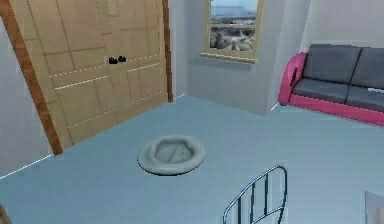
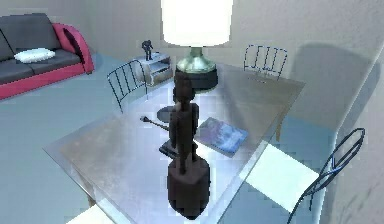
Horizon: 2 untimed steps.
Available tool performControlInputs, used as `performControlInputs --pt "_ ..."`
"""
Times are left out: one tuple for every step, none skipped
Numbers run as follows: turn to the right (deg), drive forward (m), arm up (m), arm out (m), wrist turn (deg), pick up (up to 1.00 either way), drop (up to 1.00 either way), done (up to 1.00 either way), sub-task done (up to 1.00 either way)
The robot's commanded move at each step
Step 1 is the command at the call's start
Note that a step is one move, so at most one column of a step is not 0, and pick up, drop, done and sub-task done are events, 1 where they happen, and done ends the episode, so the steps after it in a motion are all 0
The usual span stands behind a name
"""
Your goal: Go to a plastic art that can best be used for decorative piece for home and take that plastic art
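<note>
A tall dark brown statue of a standing figure [image 2: 185, 140] rises from a blocky base on the near part of the glass table [image 2: 110, 150] in the arm side view. Its head reaches up in front of the lamp's base. Farther off, a small dark figurine [image 2: 149, 47] stands on a low grey side table [image 2: 155, 68] near the wall.
On the table stand a white-shaded lamp [image 2: 197, 30], a blue book [image 2: 222, 133] and a small dark thing [image 2: 153, 121]. Wire chairs [image 2: 335, 175] ring the table. A pink sofa [image 1: 340, 80] sits by the wall. A round grey bed [image 1: 171, 154] lies before the wooden double doors [image 1: 105, 60].
</note>
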Motion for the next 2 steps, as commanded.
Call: performControlInputs --pt "0.0 0.00 0.00 0.38 0.0 0.00 0.00 0.00 0.00" --pt "0.0 0.00 0.00 0.00 45.0 0.00 0.00 0.00 0.00"
